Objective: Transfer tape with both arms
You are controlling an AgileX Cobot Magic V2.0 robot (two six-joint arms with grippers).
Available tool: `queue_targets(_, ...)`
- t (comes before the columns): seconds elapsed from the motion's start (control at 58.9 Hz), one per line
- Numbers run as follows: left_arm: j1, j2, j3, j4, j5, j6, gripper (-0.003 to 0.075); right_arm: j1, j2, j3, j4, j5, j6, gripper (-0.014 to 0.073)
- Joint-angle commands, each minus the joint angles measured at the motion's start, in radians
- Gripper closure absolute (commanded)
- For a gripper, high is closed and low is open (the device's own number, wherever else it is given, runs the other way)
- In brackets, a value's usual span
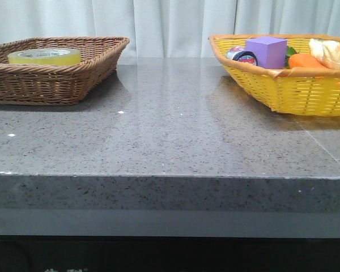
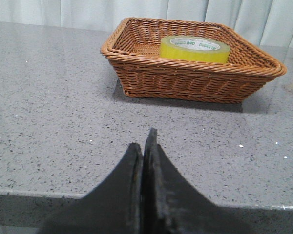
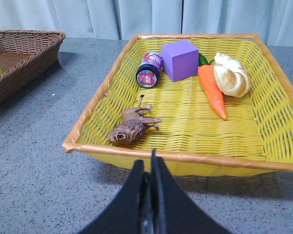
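Both end effectors — left (image 2: 143, 146), right (image 3: 149, 168) — pressed together, empty; tape (image 2: 195, 48) in brown basket (image 2: 185, 80).

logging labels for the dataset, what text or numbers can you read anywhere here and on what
Tape: green print on the white inner core, seen upside down in the left wrist view; it looks like "oeu" or "deli" plus smaller words, too blurred to read for certain.
Small round black-rimmed item in the yellow basket: a red-and-white label with marks too small to read.
Nothing else carries text.
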Motion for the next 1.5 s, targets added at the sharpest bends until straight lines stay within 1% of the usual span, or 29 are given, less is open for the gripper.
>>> queue_targets(0.0,0.004,-0.019,0.04,-0.01,-0.087,-0.007,0.074,-0.005,0.008,-0.026,-0.003,-0.076,-0.012,0.0652)
queue_targets(0.493,0.004,-0.019,0.04,-0.01,-0.087,-0.007,0.074,-0.005,0.008,-0.026,-0.012,-0.076,-0.012,0.0652)
queue_targets(0.578,0.004,-0.019,0.04,-0.01,-0.087,-0.007,0.074,-0.005,0.008,-0.015,-0.012,-0.096,-0.012,0.0652)
queue_targets(0.629,0.004,-0.019,0.04,-0.01,-0.087,-0.007,0.074,-0.005,0.003,0.002,-0.02,-0.133,-0.012,0.0652)
queue_targets(0.731,0.004,-0.019,0.04,-0.01,-0.087,-0.007,0.074,-0.005,-0.039,0.072,-0.091,-0.227,0.018,0.0652)
queue_targets(0.833,0.004,-0.019,0.04,-0.01,-0.087,-0.007,0.074,-0.005,-0.123,0.18,-0.115,-0.296,0.044,0.0652)
queue_targets(0.934,0.004,-0.019,0.04,-0.01,-0.087,-0.007,0.074,-0.006,-0.216,0.29,-0.115,-0.317,0.046,0.0652)
queue_targets(1.104,0.004,-0.019,0.04,-0.01,-0.087,-0.007,0.074,-0.013,-0.366,0.445,-0.114,-0.308,0.12,0.0652)
queue_targets(1.138,0.004,-0.019,0.04,-0.01,-0.087,-0.007,0.074,-0.016,-0.382,0.458,-0.114,-0.305,0.131,0.0652)
queue_targets(1.172,0.004,-0.019,0.04,-0.01,-0.087,-0.007,0.074,-0.02,-0.392,0.455,-0.114,-0.273,0.14,0.0652)
queue_targets(1.478,0.004,-0.017,0.04,-0.01,-0.087,-0.007,0.074,-0.036,-0.389,0.455,-0.123,-0.29,0.137,0.0652)
